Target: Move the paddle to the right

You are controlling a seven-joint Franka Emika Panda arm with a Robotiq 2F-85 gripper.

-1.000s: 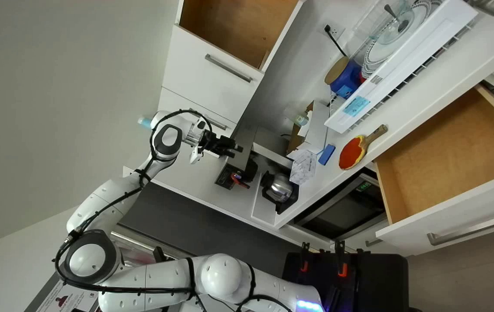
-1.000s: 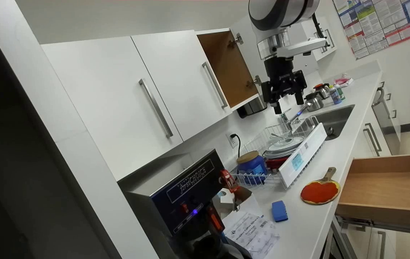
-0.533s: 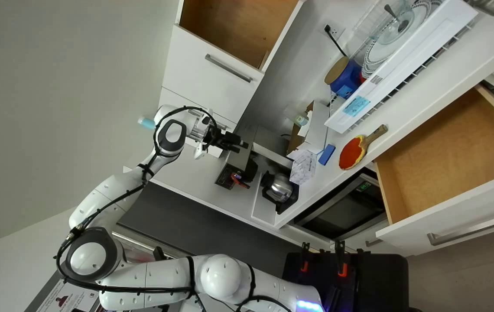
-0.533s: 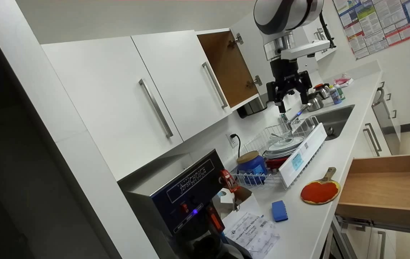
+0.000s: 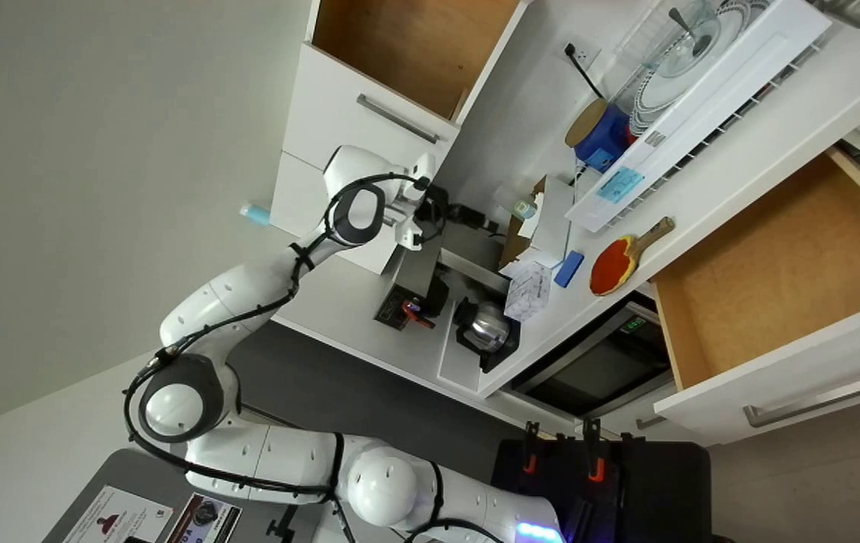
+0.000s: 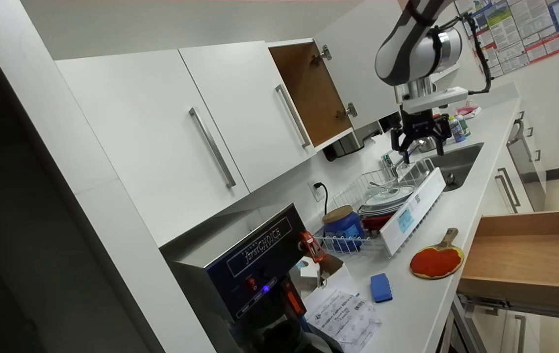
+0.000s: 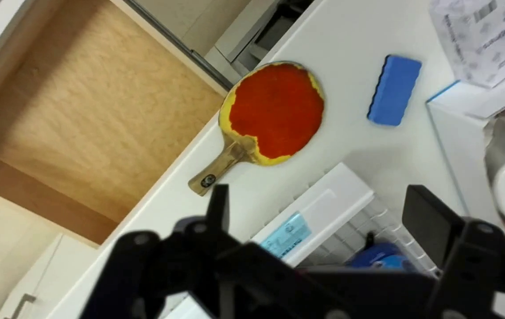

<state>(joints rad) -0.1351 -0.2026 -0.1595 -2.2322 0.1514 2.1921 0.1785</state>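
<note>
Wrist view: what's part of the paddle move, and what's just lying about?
For the job:
paddle, flat on the counter
gripper, open, not holding it

Just there:
blue block
white printed item
blue jar, mostly hidden
open drawer
</note>
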